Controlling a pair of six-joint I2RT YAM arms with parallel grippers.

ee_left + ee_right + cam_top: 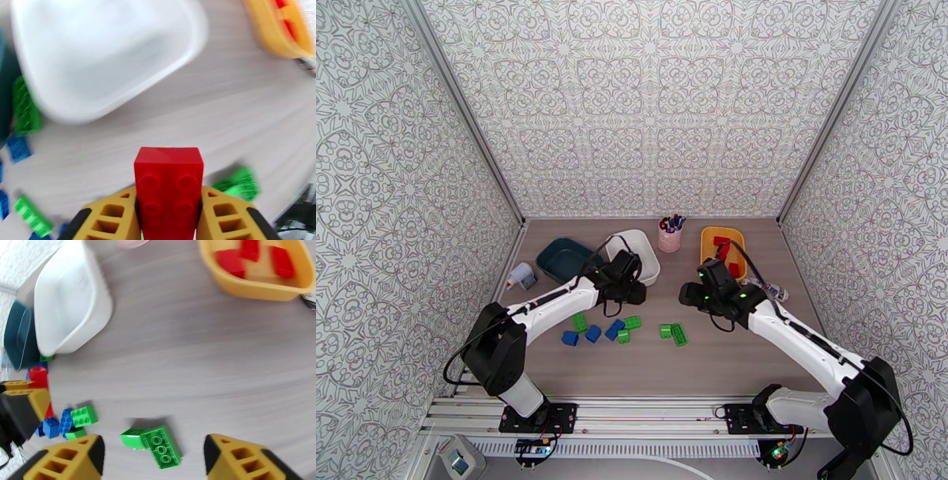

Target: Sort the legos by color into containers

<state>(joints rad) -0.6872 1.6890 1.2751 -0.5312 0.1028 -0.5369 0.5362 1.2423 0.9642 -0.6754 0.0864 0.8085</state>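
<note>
Patterned walls [648,103] box in a pale wood-grain counter [727,367]. Our left gripper [169,215] is clenched on a red brick [168,181], which sits pinched between the yellow fingers [108,219] with its studs toward the wrist camera. From above, the left arm stretches forward and to the right, its wrist at the near edge of the white tub [652,260]. Our right gripper [154,459] is spread wide and holds nothing. In its wrist view a pair of green bricks [162,449] lies on the counter between the fingers. That arm reaches forward and to the left, ending near the yellow tub [705,245].

The right wrist view lets us count three red bricks [231,259] inside the yellow tub, where the top view gives just a red patch. The top view lays out the three tubs along the back: teal tub [553,260], white, yellow, with a pink cup of pens [669,235] between the last two. Loose between the arms we count three blue bricks [593,333] and five green.
</note>
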